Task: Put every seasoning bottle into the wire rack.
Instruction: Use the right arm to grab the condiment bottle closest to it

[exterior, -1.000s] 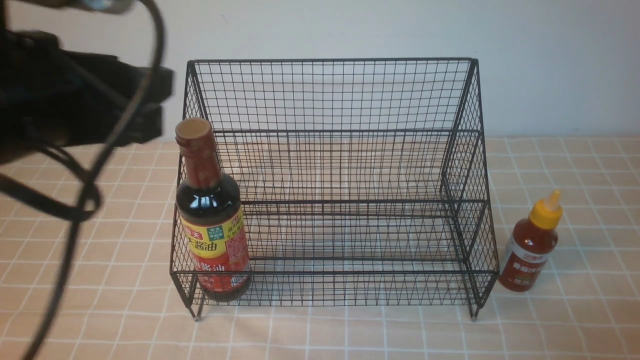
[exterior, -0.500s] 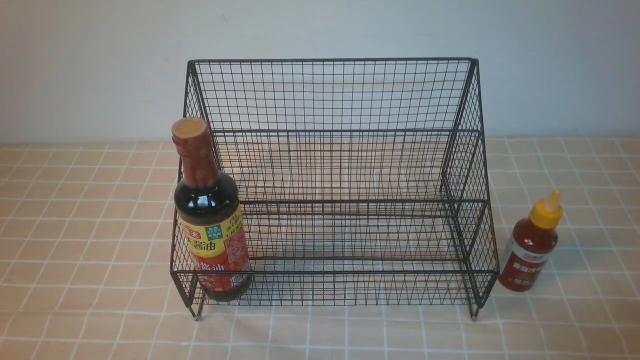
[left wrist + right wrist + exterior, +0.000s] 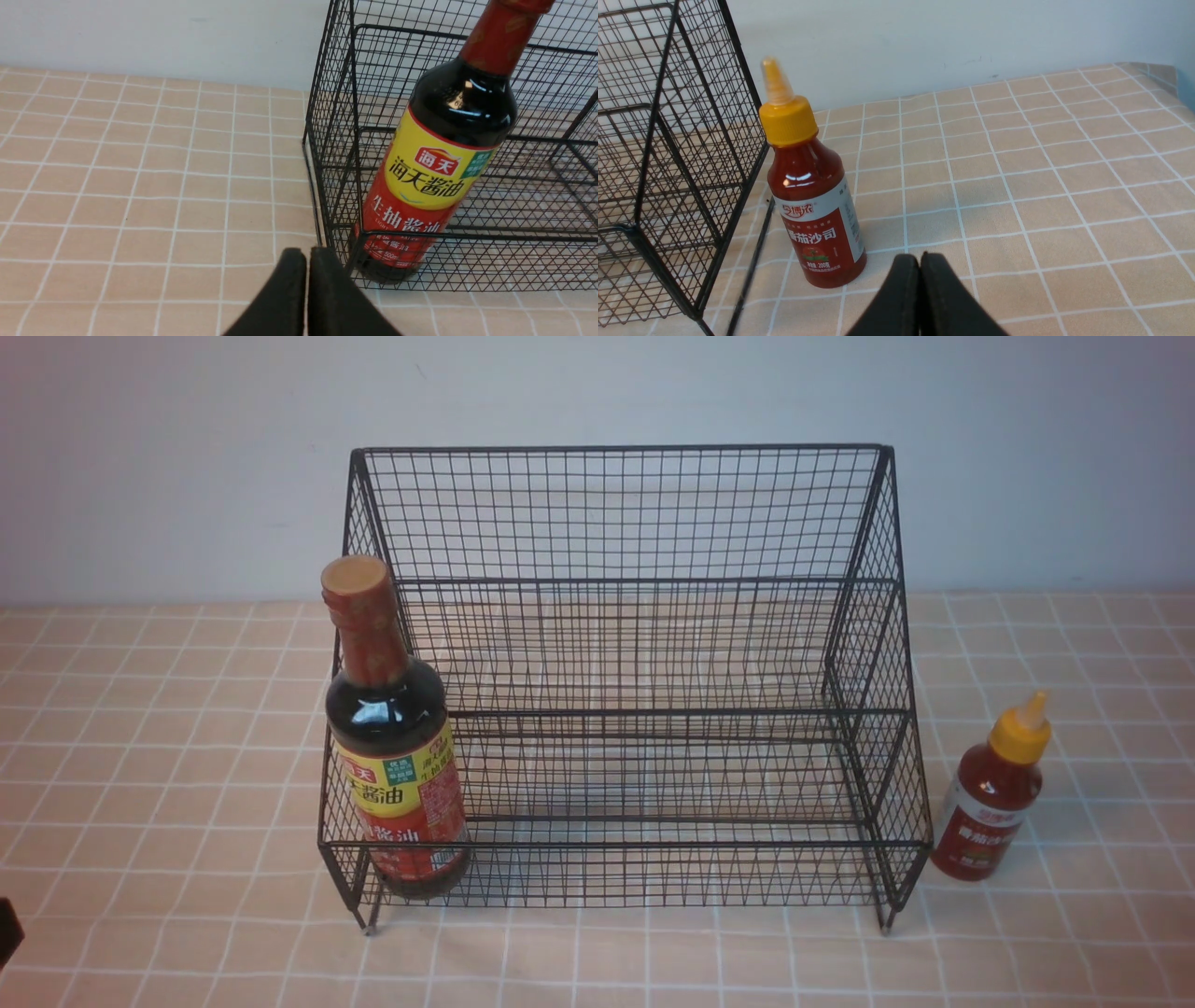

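The black wire rack (image 3: 616, 513) stands mid-table against the wall. The tall soy-sauce bottle (image 3: 397, 756) stands upright in the rack's lower tier at its left end, also in the left wrist view (image 3: 434, 177). The small red sauce bottle (image 3: 994, 793) with yellow nozzle cap stands on the cloth just right of the rack, also in the right wrist view (image 3: 812, 200). My left gripper (image 3: 307, 254) is shut and empty, near the rack's front left corner. My right gripper (image 3: 920, 259) is shut and empty, a little in front of the red bottle.
A checked beige tablecloth (image 3: 187, 728) covers the table, and a pale wall rises behind it. The cloth's right edge shows in the right wrist view (image 3: 1167, 74). A dark bit of the left arm (image 3: 7, 929) shows at the front view's left edge.
The left arm, which filled the upper left of the front view one second ago, has drawn back out of it. The bottles and rack have not moved.
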{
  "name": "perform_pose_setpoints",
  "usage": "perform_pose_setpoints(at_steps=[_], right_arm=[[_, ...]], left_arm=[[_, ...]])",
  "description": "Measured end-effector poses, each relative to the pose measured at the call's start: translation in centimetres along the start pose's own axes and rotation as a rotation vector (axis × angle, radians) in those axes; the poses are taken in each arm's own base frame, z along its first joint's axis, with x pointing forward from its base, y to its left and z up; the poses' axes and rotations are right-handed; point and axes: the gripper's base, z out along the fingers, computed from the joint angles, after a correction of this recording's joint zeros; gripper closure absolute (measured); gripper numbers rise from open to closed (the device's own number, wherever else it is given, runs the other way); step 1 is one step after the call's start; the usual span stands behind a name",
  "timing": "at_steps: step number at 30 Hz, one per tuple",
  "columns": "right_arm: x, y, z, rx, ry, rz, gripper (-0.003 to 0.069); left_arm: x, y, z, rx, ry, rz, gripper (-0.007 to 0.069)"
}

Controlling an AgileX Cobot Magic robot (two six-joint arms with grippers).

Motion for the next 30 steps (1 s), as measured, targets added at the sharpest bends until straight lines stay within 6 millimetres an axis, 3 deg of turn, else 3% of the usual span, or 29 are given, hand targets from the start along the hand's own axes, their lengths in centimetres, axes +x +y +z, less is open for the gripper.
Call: perform_pose_setpoints(at_steps=[18,23,30], right_arm=[[0.0,0.0,0.0,0.000,0.000,0.000,0.0673],[0.0,0.0,0.0,0.000,0.000,0.000,0.0673],[0.0,0.0,0.0,0.000,-0.001,0.000,0.0673]], left_arm=[[0.4,0.0,-0.2,0.019,-0.037,0.029,0.0631],[2.2,0.2,0.0,0.004,-0.092,0.070,0.0631],[7.1,1.3,2.1,-0.095,-0.069,0.163,0.0631]])
